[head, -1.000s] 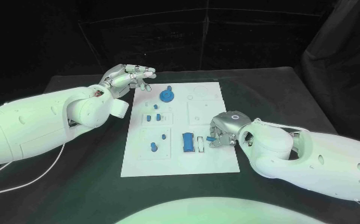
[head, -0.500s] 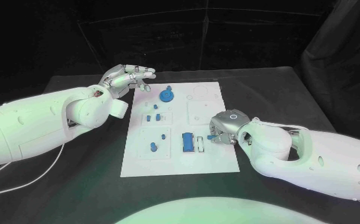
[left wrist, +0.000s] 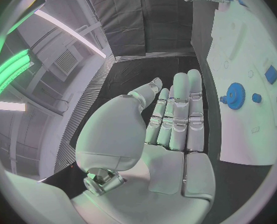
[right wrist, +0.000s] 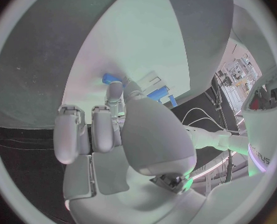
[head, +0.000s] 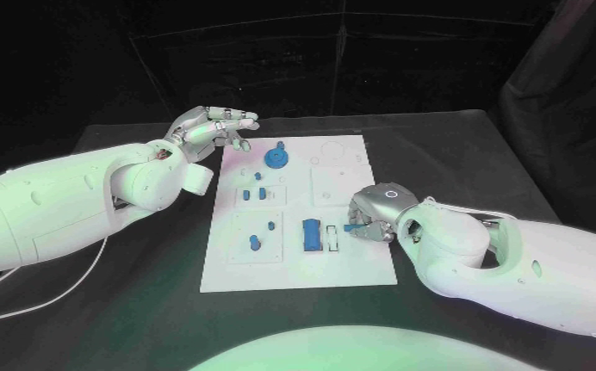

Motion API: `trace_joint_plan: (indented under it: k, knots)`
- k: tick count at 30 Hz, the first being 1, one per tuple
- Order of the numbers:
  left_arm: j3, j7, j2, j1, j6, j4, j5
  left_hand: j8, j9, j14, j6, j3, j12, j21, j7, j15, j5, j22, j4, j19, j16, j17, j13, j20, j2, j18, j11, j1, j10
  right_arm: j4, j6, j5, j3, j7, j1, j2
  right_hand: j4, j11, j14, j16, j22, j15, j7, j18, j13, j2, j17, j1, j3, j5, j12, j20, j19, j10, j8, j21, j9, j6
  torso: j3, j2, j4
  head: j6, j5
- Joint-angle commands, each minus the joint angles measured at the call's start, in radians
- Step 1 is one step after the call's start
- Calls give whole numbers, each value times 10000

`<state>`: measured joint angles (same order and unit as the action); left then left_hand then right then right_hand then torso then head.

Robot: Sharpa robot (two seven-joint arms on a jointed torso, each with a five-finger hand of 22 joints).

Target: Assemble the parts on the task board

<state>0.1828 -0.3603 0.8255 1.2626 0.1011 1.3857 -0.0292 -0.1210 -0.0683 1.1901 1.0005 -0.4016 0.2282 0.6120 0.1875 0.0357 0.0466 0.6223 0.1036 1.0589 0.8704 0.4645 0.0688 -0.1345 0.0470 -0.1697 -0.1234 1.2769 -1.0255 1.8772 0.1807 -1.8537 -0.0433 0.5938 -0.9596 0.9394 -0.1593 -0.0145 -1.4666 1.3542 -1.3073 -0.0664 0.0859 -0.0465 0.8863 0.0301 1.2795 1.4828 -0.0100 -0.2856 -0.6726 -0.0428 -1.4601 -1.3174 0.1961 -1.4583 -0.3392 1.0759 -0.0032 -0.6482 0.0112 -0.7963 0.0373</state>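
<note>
From the head, the white task board lies on the black surface. The right robot hand pinches a small blue part at the board's right edge. The left robot hand hangs past the far left corner, holding nothing.

At the left wrist, its fingers are straight, near a blue gear.

At the right wrist, fingertips grip the blue part.
</note>
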Motion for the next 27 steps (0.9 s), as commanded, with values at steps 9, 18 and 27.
trace_joint_plan:
  k: [9,18,27]
  knots:
    - [-7,-8,-1,12,-113,25,-24,-23,15,-50,-67,55,41,-38,32,13,24,-10,-11,28,-71,-12,-15,-25,12,-119,-8,83,69,303,2411,2465,11,-5,-16,158,-817,-63,-628,472,-1871,-156,-301,222,732,-637,568,-1206,-236,-646,-937,98,-497,-577,-115,-430,92,666,-12,-2,4,-13,-21]
    - [-7,-8,5,13,-115,51,-24,-23,15,-50,-67,55,41,-38,32,13,24,-10,-11,28,-71,-12,-15,-25,12,-119,-8,83,69,231,2467,4092,10,39,-18,146,-1030,-90,-667,653,-2032,-182,-336,271,1052,-755,802,-1519,-283,-1133,-1287,127,-621,-745,-154,-577,107,824,-18,3,-7,-39,-21]
    - [-7,3,11,16,-117,76,-24,-23,15,-50,-67,55,41,-38,32,13,24,-10,-11,28,-71,-12,-15,-25,12,-119,-8,83,69,2,1961,5063,8,100,-19,-50,-1090,-113,-673,706,-2054,-199,-363,276,1187,-750,871,-1633,-345,-1428,-1412,143,-634,-810,-179,-595,110,894,-20,0,-5,-59,-25]
